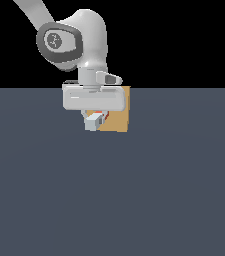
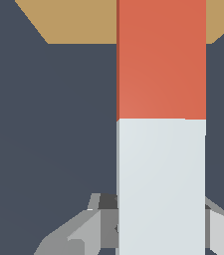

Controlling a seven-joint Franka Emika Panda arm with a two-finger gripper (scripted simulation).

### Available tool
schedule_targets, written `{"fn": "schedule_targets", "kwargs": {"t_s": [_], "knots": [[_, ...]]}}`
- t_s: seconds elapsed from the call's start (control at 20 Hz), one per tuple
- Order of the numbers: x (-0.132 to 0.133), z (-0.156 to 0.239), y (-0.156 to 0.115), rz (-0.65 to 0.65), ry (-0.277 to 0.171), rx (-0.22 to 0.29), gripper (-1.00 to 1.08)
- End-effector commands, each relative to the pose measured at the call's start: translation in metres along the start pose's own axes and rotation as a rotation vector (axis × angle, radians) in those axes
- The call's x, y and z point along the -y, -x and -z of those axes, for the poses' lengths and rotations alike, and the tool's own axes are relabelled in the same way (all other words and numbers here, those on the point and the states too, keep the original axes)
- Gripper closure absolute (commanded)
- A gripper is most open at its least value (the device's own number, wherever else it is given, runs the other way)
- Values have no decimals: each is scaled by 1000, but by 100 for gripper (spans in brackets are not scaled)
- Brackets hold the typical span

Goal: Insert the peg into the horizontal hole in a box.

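Gripper (image 1: 95, 120) sits in the upper-centre of the exterior view, jaws clamped on the peg (image 2: 161, 124) at its pale end. In the wrist view the fingers (image 2: 78, 231) flank the white section at the bottom of the frame. The orange half points away toward the box (image 1: 120, 120), whose tan face runs across the wrist frame's top edge.

In the exterior view the box is mostly hidden behind the hand, just to the exterior view's right of it. Only a sliver of orange shows between finger and box, so the tip looks close to or at the face. You can't see the hole in either view; the peg covers it.

My read: you're at the alignment/insertion step. Keep the peg level and square to the face, push straight along its axis, slowly. Don't loosen the grip or let the bar yaw; a tilted tip will likely jam on the hole's edge or shove the box.
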State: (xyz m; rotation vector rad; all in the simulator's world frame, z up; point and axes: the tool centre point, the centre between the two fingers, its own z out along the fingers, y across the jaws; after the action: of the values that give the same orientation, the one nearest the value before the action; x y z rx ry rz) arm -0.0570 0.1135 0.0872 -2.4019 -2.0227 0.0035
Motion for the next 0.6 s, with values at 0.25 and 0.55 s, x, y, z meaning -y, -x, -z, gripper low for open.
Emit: {"fn": "schedule_targets", "kwargs": {"t_s": [0.25, 0.55], "knots": [[1, 2, -52, 1, 3, -2, 108], [0, 2, -90, 2, 4, -2, 108]]}}
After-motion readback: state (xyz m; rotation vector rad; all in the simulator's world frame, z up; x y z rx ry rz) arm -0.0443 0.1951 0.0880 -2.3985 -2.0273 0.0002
